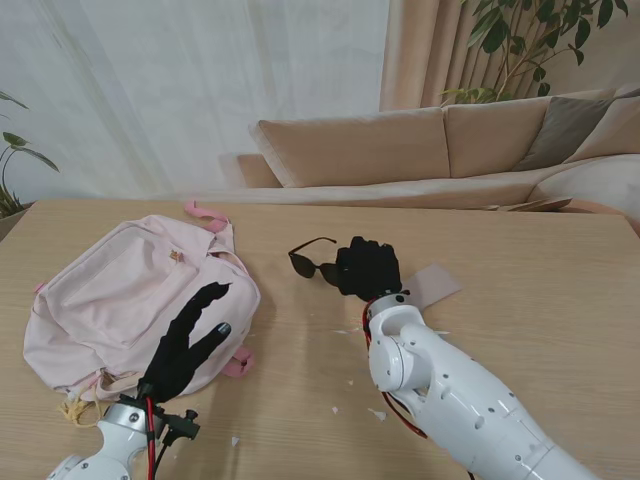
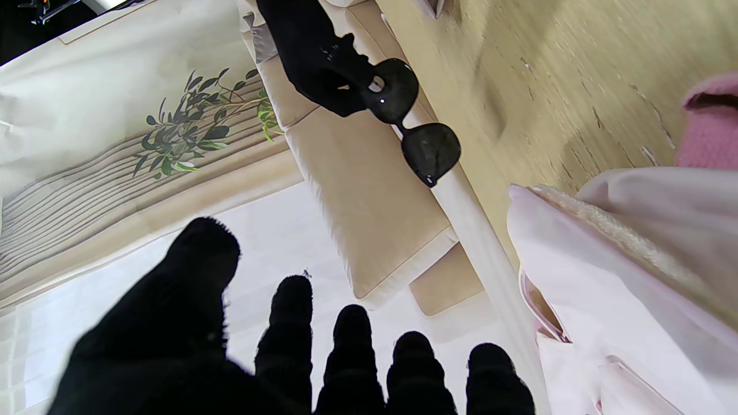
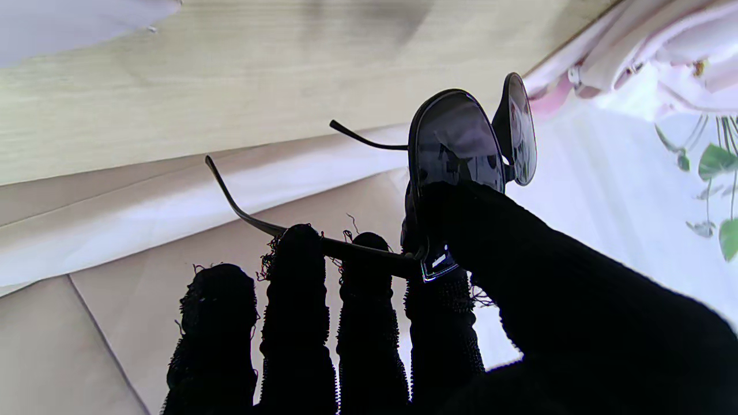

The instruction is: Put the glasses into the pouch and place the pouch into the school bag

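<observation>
Step in hand: first part, getting the glasses [image 1: 312, 260] into the pouch [image 1: 432, 284]. Right hand [image 1: 367, 267] has the glasses gripped; in the right wrist view one temple arm lies across the fingertips [image 3: 297, 242] w/ the thumb pressing at the hinge, lenses sticking out past the hand. Temple arms are unfolded. Glasses look lifted off the surface [image 1: 520, 250], though how high I can't tell.

Pouch: flat pale piece on the surface just to the right of the right hand, partly hidden by it. Can't see which end is its mouth.

Left hand [image 1: 185, 340] is empty, fingers spread, hovering over the near edge of the pink school bag [image 1: 120, 300], which lies flat at left, well apart from the pouch.

Next, prob.: bring the glasses to the pouch opening. The pouch looks limp, so the left hand likely needs to come across & hold the mouth open. Unfolded temple arms could snag on the way in.
</observation>
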